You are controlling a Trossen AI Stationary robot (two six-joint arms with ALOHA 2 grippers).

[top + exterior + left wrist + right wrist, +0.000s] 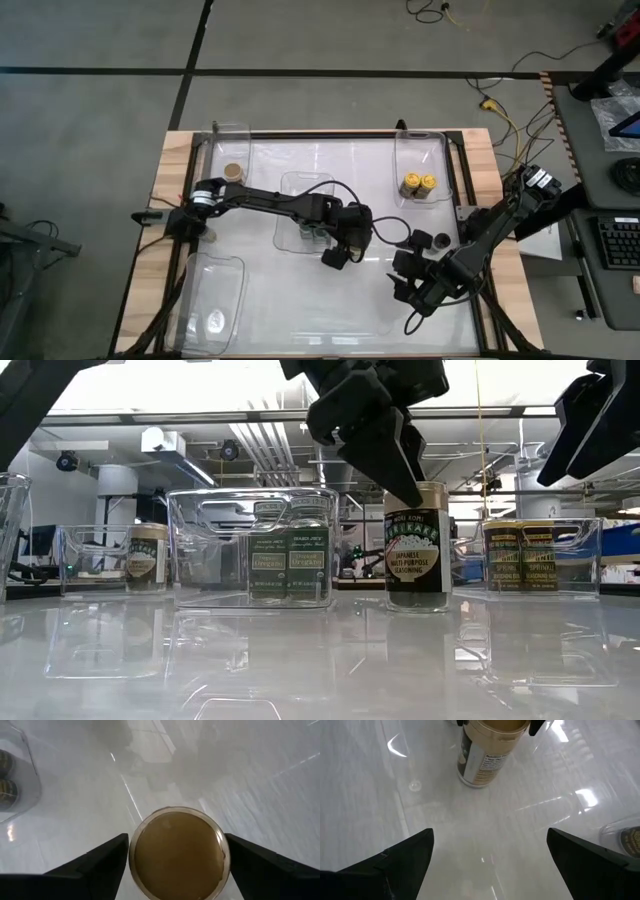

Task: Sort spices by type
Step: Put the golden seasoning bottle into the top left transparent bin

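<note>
One tan-lidded spice jar (177,854) stands mid-table at my left tool (175,870), fingers spread either side, ungripped. Next I close, then carry toward ten o'clock's matching jar (233,172). Right tool (487,865) waits open.

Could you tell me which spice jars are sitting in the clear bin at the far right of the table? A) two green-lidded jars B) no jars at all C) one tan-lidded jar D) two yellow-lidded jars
D: the high view shows two yellow-lidded jars side by side inside the far-right clear bin; the single tan-lidded jar stands in the far-left bin instead.
</note>
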